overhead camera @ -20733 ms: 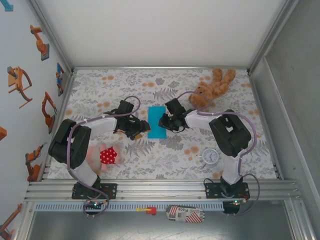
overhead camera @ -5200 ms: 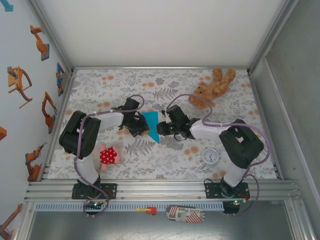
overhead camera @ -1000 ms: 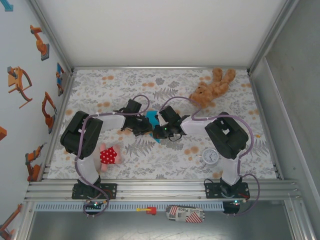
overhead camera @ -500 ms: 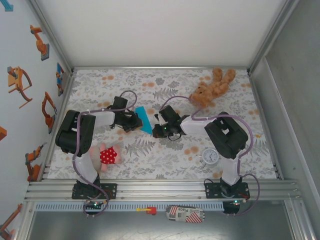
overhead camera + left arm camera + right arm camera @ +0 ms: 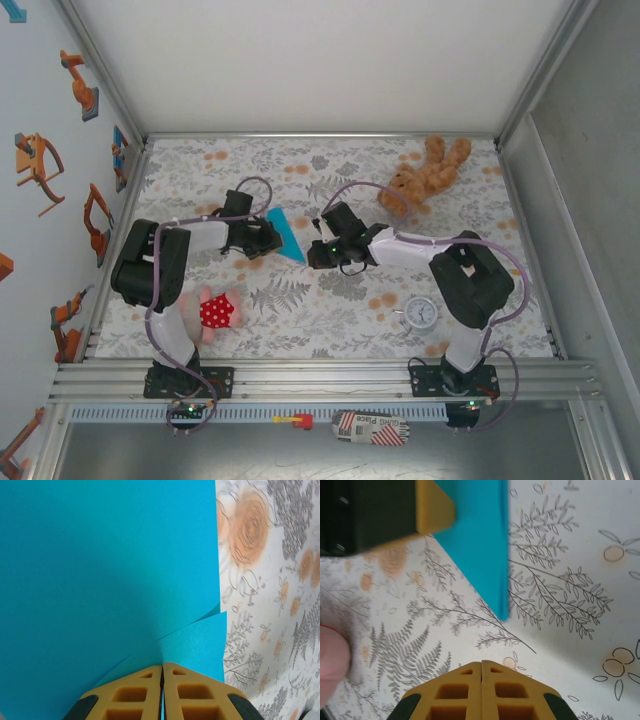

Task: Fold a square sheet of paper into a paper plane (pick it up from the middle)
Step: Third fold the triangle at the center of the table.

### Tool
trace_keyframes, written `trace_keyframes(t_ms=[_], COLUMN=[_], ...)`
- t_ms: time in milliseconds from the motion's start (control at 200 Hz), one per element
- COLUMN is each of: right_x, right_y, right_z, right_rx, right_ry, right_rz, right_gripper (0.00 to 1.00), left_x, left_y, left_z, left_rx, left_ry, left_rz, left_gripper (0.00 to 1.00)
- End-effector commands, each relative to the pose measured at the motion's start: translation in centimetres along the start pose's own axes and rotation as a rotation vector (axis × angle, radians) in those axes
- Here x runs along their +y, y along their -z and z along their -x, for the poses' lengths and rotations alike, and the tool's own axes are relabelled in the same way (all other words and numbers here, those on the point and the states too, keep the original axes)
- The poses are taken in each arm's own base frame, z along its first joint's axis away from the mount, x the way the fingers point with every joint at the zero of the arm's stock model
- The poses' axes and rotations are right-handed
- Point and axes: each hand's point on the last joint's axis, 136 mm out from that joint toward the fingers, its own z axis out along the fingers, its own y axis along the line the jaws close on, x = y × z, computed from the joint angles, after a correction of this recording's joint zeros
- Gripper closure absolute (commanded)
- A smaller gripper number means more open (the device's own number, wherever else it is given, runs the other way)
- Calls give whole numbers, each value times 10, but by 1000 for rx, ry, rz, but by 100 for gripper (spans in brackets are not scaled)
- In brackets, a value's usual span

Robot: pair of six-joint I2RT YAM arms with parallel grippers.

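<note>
Top external view: two arms met above a flower-printed table cover [image 5: 330, 320].
Pink soft toy with a red spotted patch [image 5: 212, 310]: lay near the front left, beside the left arm.
Left gripper [image 5: 266, 238]: clamped on the thin turquoise-blue paper sheet [image 5: 288, 238]; the left wrist view showed its yellow fingers [image 5: 132, 695] pinched tight over the paper's layered edge.
Paper: folded to a narrow pointed shape, left of centre, its tip aimed toward the front.
Right gripper [image 5: 312, 254]: fingers pressed together, holding nothing, just beside the paper's tip but apart from it.
Small round white clock [image 5: 421, 313]: sat at front right.
Brown teddy bear [image 5: 425, 176]: sprawled at far right.
</note>
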Motion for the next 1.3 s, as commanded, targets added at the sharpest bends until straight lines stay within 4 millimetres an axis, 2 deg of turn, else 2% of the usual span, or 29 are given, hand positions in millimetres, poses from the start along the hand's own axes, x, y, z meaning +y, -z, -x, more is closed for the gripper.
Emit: trace_keyframes(t_ms=[0, 180, 361, 626, 836, 996, 1177, 1297], right_x=[-4, -14, -33, -70, -92, -103, -108, -102], right_y=[-3, -20, -31, -40, -39, -41, -41, -39], right_z=[7, 4, -3, -42, -69, -84, -88, -81], right_rx=[-22, 3, 34, 137, 198, 241, 244, 220], right_ry=[-37, -83, -116, -203, -296, -345, -369, -362], right_rz=[-18, -28, -66, -155, -208, -251, -272, -248], right_gripper=[100, 100, 100, 100, 100, 100, 100, 100], left_x=[7, -15, -16, -21, -5, 6, 22, 29], left_y=[-23, -34, -36, -27, -16, -7, 2, 7], left_z=[-41, -58, -62, -51, -33, -20, -9, -5], left_rx=[119, 154, 167, 133, 46, -8, -38, -58], left_ry=[7, -14, -23, -81, -85, -88, -67, -66], left_rz=[59, 8, -5, -25, -36, -22, 33, 68], left_gripper=[90, 90, 90, 87, 74, 71, 71, 71])
